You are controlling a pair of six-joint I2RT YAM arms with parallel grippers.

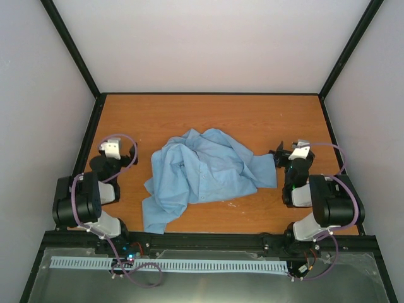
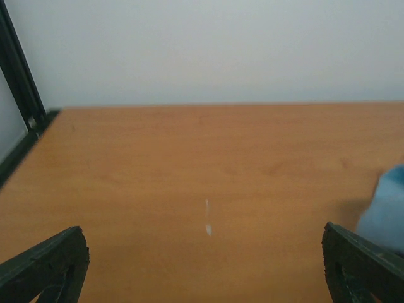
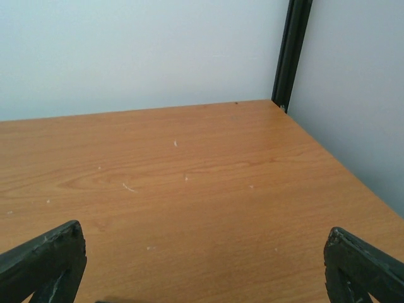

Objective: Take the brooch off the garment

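The garment (image 1: 205, 173), a light blue shirt, lies crumpled in a heap in the middle of the wooden table (image 1: 208, 117). The brooch does not show in any view; the folds may hide it. My left gripper (image 1: 118, 148) hovers open to the left of the shirt, apart from it, with nothing between its fingers. In the left wrist view the left gripper (image 2: 205, 268) spans bare wood, and a corner of the garment (image 2: 388, 208) shows at the right edge. My right gripper (image 1: 291, 152) stands open just beyond the shirt's right sleeve end. In its own view the right gripper (image 3: 203, 268) holds nothing.
Black frame posts (image 1: 85, 63) and white walls enclose the table on three sides. A black rail (image 1: 208, 241) runs along the near edge between the arm bases. A corner post (image 3: 291, 50) stands ahead of the right gripper.
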